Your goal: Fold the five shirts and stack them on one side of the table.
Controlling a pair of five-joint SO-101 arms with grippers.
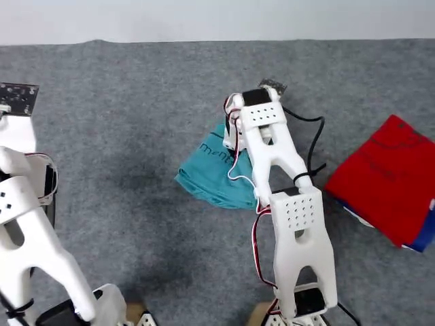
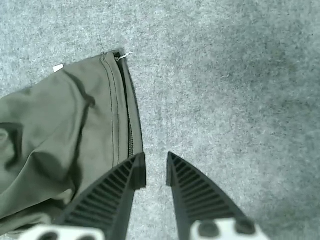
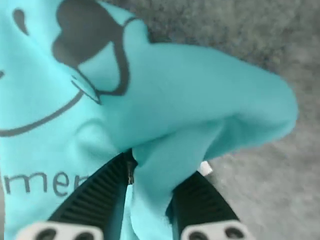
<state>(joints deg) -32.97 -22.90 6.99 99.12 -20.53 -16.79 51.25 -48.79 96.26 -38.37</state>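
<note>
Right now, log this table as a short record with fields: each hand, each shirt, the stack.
left hand: open, holding nothing, above the grey fabric-covered table
olive-green cotton shirt: rumpled, not folded, its hem beside the left hand
right hand: shut on a fold of the teal printed cotton shirt
teal shirt placement: mid-table, folded into a compact packet
stack: folded red cotton shirt on top, blue garment showing beneath, on the right arm's side of the table

Robotics lab bench (hobby-grade), grey felt tabletop (image 1: pixel 136 102), white plastic arms (image 1: pixel 299 224), exposed wiring (image 1: pixel 309 146), circuit board (image 1: pixel 17 98)
</note>
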